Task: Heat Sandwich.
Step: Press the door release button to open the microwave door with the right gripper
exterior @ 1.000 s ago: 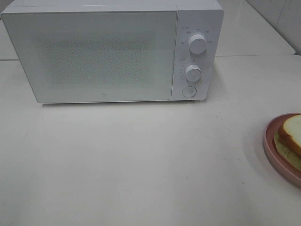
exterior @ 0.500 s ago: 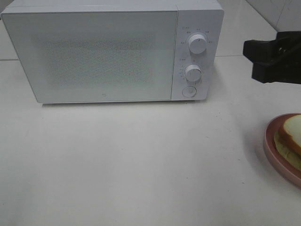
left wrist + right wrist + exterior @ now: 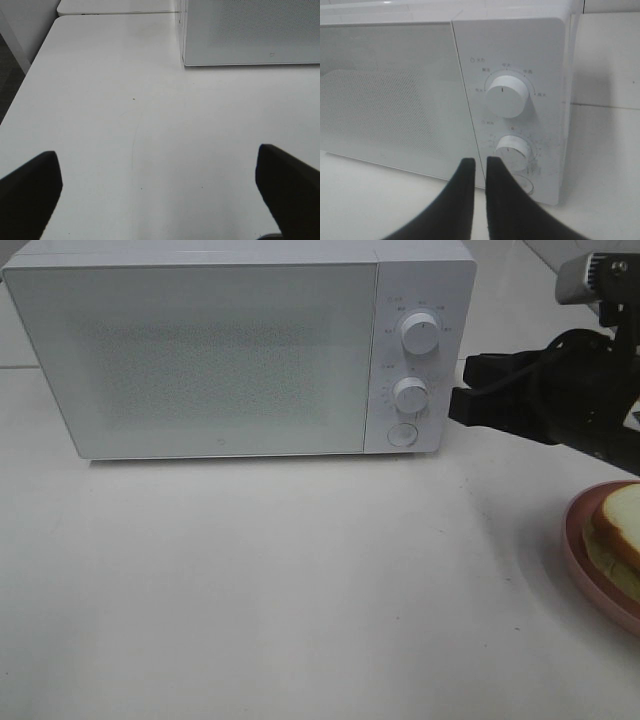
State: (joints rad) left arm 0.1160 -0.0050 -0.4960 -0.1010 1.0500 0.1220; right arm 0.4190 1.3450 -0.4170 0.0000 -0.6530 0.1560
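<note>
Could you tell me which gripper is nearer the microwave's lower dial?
Right. The right gripper is beside the lower dial; the left gripper faces the microwave's far corner.

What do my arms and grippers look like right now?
The right gripper is matte black with two tapering, curved fingers. A black cable loops along its body, and the arm carries a silver-grey block. The left gripper shows two black, blunt fingers.

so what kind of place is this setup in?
Looks like a kitchen-style counter, possibly a lab mock-up: a white microwave with two dials, and a sandwich on a pink plate, all on a plain white table.
</note>
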